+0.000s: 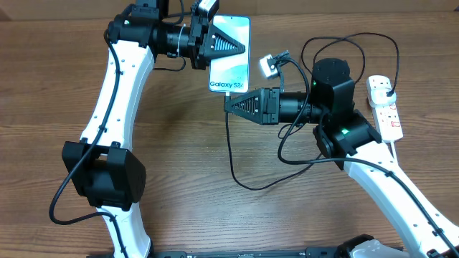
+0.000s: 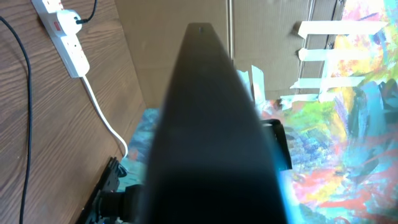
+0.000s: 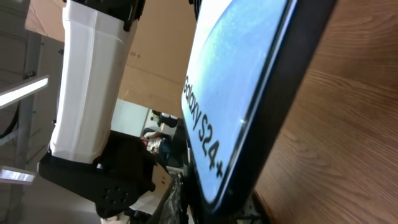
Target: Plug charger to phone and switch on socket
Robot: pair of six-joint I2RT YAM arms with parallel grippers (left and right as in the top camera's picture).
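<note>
While the left gripper [image 1: 240,45] grasped the one phone [image 1: 229,72], one charger [image 1: 231,143] trailed below it and one socket [image 1: 384,107] lay to its right. The right gripper's [image 1: 231,104] grip could not be determined.

phone [image 1: 229,54] screen reading "Galaxy S24+"

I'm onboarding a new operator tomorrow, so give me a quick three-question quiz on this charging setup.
1. True or false: the white elongated power strip lies on the robot's left side.
2. Multiple choice: which text shows on the slim phone with the light-blue screen? A) Galaxy S24 B) Pixel 8 C) Xperia 5
3. Short answer: which gripper sits at the phone's bottom edge, where the thin black cable arrives?
Key: 1 false; 2 A; 3 the right gripper.
</note>
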